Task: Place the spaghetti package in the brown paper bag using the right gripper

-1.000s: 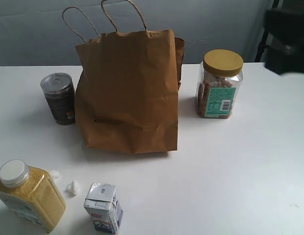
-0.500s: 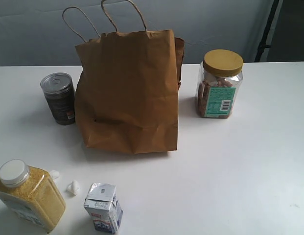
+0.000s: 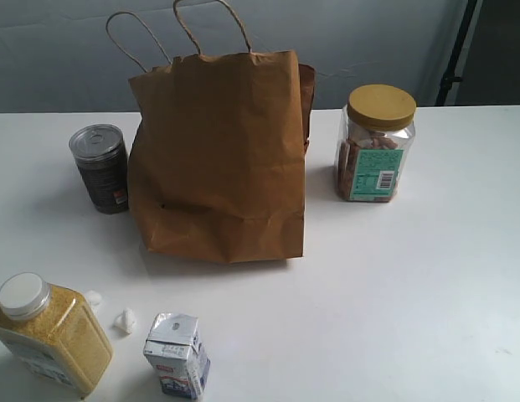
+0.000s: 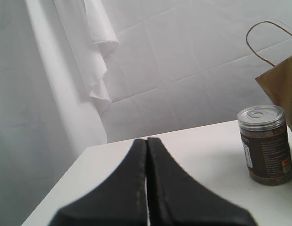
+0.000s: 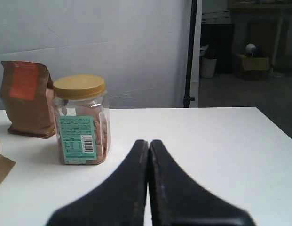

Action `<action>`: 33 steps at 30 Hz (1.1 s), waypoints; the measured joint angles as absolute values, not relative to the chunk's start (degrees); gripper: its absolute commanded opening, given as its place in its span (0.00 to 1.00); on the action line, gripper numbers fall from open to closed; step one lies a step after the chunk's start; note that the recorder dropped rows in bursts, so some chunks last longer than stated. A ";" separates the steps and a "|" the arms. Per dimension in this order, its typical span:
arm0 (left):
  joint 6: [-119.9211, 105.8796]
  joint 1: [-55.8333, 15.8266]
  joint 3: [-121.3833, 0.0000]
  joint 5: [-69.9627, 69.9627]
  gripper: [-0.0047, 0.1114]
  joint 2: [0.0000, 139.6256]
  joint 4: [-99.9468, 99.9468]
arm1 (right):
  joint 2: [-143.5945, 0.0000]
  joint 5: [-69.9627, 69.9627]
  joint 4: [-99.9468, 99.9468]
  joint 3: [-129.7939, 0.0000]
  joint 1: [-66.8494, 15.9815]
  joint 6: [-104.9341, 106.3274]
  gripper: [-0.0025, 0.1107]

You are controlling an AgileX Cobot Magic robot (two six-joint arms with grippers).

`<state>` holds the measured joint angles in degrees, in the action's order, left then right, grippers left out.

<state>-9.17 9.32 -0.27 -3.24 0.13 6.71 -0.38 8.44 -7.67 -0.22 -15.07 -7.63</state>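
Your right gripper point(image 5: 148, 143) has its jaws pressed together with nothing between them, well above the desk point(image 3: 393, 285) and back from the yellow-lidded jar point(image 5: 80, 120). Your left gripper point(image 4: 146, 141) is likewise closed and empty, near the tin can point(image 4: 265, 143). The brown paper bag point(image 3: 218, 159) stands upright between can and jar, handles up. The spaghetti package shows in none of your views, so you cannot tell where it lies.
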 measured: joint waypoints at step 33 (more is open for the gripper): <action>-9.17 9.32 -0.27 -3.24 0.04 0.13 6.71 | -0.38 9.53 -2.56 -0.22 -15.07 -8.67 0.02</action>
